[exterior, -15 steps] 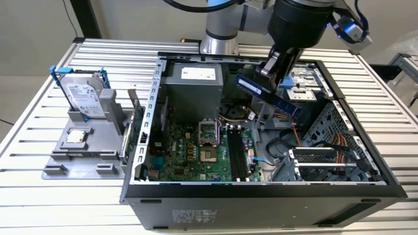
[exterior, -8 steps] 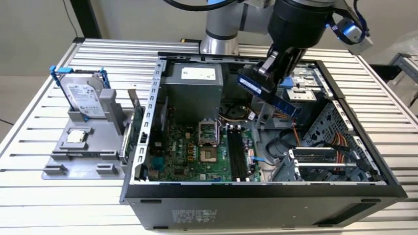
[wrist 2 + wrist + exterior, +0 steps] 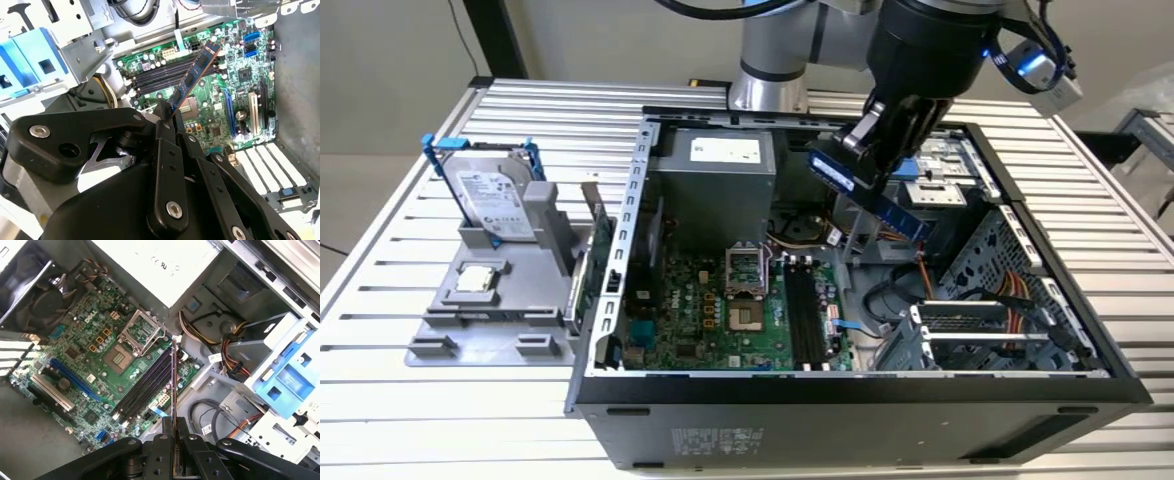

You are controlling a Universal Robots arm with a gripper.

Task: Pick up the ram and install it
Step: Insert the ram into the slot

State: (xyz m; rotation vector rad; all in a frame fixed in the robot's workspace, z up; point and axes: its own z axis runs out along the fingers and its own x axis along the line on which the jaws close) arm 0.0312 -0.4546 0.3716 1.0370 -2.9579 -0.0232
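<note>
- The end effector is seen above the open computer case, with its fingers pressed onto the middle of the ram.
- The ram is held in the air, tilted, with one end pointing down into the case towards the exterior view's right.
- In the second wrist view the ram is shown as a dark blue stick with black chips. It is pinched around its middle by the end effector.
- In the first wrist view the ram is seen edge-on as a thin line running out from the end effector.
- The ram is not seated: it is held above the memory slots of the green motherboard, apart from them.
- The processor socket is found just beside the memory slots.
- To the exterior view's left of the case, a grey holder is placed on the slatted table.
- A silver hard drive in a blue-handled bracket is stood upright in the holder, and a small square processor chip is laid flat in front of it.
</note>
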